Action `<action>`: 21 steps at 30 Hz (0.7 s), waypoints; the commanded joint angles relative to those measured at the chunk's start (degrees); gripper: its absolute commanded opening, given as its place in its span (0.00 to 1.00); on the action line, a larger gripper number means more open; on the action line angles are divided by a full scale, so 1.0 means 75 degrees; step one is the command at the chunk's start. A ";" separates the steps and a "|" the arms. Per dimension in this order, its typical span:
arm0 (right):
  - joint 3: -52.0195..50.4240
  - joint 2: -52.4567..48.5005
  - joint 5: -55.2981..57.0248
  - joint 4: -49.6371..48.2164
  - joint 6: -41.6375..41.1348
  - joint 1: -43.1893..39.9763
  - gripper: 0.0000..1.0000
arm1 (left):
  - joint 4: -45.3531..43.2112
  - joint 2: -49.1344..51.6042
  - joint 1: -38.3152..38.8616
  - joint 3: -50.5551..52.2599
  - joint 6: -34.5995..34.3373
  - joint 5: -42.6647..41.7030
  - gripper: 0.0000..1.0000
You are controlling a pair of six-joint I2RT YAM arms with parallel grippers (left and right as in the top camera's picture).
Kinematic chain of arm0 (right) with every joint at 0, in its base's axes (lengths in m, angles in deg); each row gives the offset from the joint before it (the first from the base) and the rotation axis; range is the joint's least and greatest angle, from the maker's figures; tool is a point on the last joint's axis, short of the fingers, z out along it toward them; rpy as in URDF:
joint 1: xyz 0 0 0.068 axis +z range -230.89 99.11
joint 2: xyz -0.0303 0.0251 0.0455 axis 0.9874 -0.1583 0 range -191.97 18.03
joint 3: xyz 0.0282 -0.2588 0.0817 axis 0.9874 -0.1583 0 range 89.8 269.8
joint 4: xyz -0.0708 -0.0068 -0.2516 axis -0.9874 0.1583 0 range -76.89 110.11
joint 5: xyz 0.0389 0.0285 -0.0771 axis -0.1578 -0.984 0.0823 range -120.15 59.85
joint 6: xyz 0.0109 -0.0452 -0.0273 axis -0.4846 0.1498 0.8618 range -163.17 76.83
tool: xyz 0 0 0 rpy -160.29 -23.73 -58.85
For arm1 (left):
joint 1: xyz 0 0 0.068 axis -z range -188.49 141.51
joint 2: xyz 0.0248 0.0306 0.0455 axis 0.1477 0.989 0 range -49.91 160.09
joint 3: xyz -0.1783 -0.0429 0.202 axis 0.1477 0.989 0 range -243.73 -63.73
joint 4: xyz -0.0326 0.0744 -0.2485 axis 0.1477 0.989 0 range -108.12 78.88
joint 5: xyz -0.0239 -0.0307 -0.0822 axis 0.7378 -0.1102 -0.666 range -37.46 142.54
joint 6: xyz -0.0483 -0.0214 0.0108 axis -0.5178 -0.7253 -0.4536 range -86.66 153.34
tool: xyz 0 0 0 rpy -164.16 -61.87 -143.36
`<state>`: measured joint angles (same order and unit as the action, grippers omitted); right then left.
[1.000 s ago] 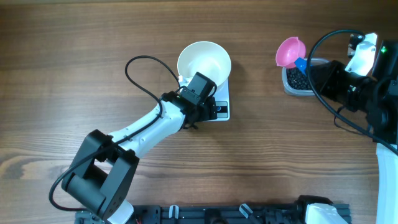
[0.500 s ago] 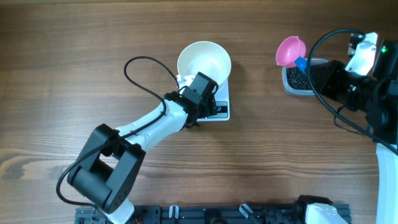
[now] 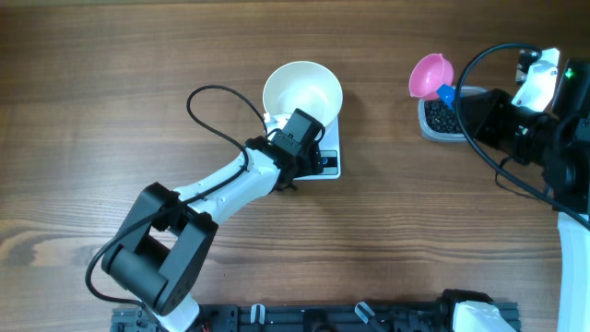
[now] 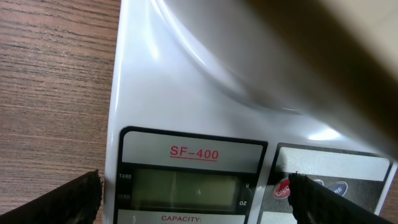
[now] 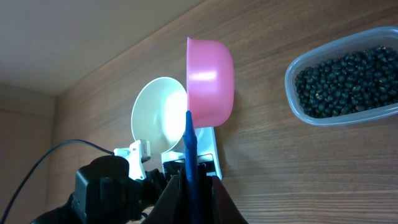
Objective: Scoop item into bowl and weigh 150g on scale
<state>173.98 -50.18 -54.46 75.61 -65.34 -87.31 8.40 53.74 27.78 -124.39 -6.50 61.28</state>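
While the left gripper point(image 4: 196, 200) hovers wide open and empty over the small white rectangular scale point(image 4: 186, 93), one fingertip should press a front button gently, without nudging the round white bowl point(image 3: 302, 89) on it. The right gripper point(image 5: 189, 186) clamps the pink plastic scoop point(image 5: 210, 81) by its handle. The small black beans point(image 5: 348, 81) sit apart in a clear plastic tub point(image 5: 297, 112). Legible: "SF-400", "CAPACITY:", "TARE", "OZ".

Elbow of left arm point(image 3: 175, 235) has swung right and slightly up since a second ago; its cable loop point(image 3: 210, 92) shifted with it. Left hand point(image 3: 312, 155) nudged marginally further over scale point(image 3: 330, 168).
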 commanded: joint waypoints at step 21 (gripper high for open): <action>0.0160 0.0020 0.0233 -0.0041 0.0160 0.0006 0.04 | 0.0146 -0.0064 0.0035 0.0052 -0.0122 -0.0038 1.00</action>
<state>173.98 -50.18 -54.05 75.61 -65.34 -87.31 9.13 53.81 27.78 -124.39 -6.47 61.28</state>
